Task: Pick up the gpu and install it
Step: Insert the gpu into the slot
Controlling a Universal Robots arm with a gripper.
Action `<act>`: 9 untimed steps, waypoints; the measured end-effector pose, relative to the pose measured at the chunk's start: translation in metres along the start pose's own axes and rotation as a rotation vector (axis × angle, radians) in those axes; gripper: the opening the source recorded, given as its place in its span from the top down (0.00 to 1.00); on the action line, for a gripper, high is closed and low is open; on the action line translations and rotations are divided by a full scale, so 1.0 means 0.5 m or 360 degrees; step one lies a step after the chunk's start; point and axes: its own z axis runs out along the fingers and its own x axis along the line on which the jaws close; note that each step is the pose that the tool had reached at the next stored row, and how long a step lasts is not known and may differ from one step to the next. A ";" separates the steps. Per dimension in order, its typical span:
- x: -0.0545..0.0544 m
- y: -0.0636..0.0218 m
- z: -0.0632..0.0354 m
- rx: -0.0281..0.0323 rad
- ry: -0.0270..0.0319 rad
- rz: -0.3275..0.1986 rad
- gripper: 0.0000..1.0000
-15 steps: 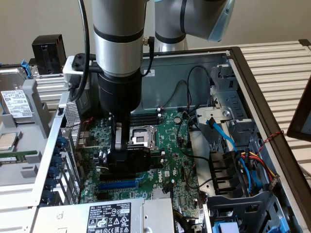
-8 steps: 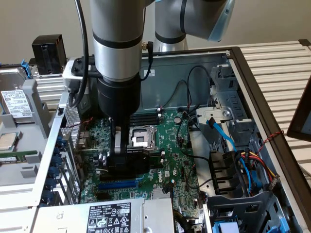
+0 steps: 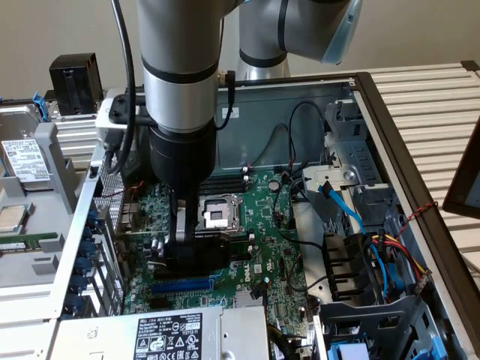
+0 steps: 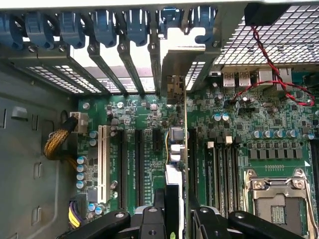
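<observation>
I hold the gpu (image 4: 172, 196) edge-on between my fingers (image 4: 149, 221), inside an opened computer case. Its black shroud and thin green card edge run toward the silver end bracket (image 4: 172, 89), which stands at the case's rear slot openings. My gripper (image 4: 177, 219) is shut on the card. In the exterior view the gripper (image 3: 182, 244) stands low over the large green motherboard (image 3: 270, 225), with the gpu (image 3: 206, 251) just above the board, beside the CPU socket (image 3: 217, 212) and above the blue slot (image 3: 180, 286).
Blue retaining clips (image 4: 104, 25) line the rear slots. A white slot (image 4: 103, 162) and black slots lie beside the card. A red-black wire (image 4: 269, 69) crosses the rear grille. The power supply (image 3: 172, 334), cabled drive cage (image 3: 360, 247) and outer hard drive (image 3: 22, 157) surround the board.
</observation>
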 end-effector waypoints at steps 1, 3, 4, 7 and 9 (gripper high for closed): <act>0.000 0.001 0.001 -0.00004 -0.00058 0.0000 0.73; 0.001 0.002 0.003 -0.00007 -0.00118 0.0000 0.73; 0.002 0.002 0.004 -0.00008 -0.00145 0.0000 0.73; 0.004 0.002 0.007 -0.00010 -0.00196 0.0002 0.73; 0.006 0.003 0.009 -0.00011 -0.00215 0.0002 0.73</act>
